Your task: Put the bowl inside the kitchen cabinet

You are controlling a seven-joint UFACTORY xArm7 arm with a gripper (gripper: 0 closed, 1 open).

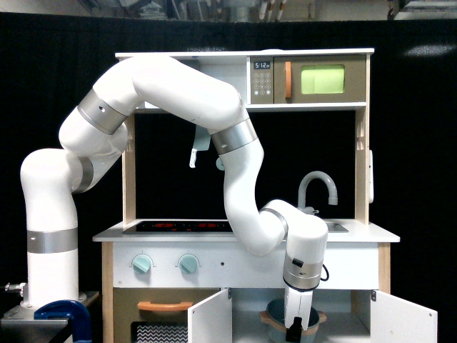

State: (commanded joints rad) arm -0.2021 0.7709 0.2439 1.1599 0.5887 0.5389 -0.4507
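The grey-blue bowl with its tan rim band sits low in the open kitchen cabinet, between the left door and the right door. Both white doors are swung open. My gripper reaches straight down from under the counter and is shut on the bowl's near rim. Its white body and dark fingertip cover the middle of the bowl. A tan handle shows on each side of the gripper. The bowl's bottom is cut off by the frame edge.
The counter with the grey faucet hangs just above my wrist. On the exterior view's left are the oven's orange handle, two teal knobs and a blue clamp at the arm's base.
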